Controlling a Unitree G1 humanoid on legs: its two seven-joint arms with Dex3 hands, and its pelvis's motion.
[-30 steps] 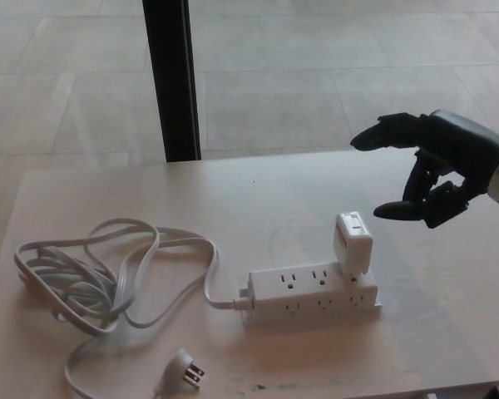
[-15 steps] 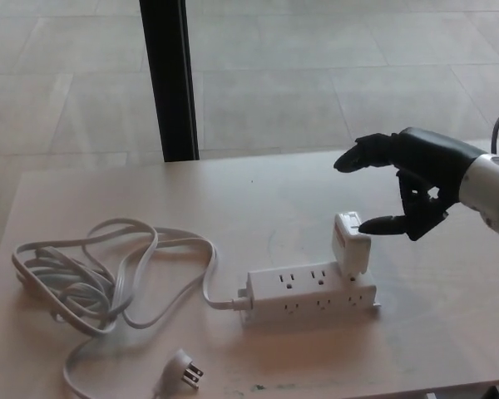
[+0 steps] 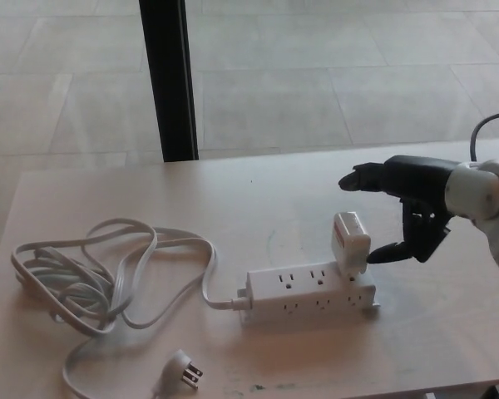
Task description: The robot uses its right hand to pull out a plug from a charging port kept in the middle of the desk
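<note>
My right hand (image 3: pixel 407 212) occupied the right-centre of the frame, fingers spread and holding nothing. The upper fingers (image 3: pixel 362 179) reached toward frame left, above and beyond the plug. The lower digit pointed at the plug's right face from just beside it; contact could not be confirmed from this view.

The plug (image 3: pixel 350 243), a white adapter block, stood in the right-hand end of the white power strip (image 3: pixel 303 295), slightly right of frame centre on the desk (image 3: pixel 108 187). It lay to the lower left of my hand. Its long axis ran roughly vertical in the frame, leaning slightly toward frame right at the base.

My left hand was not in view, so the right was the only hand near.

Judgement: the digits bracketed the plug loosely from above and from the right. Closing would call for a small shift toward lower left. Extraction should follow the plug's long axis, upward in the frame.
</note>
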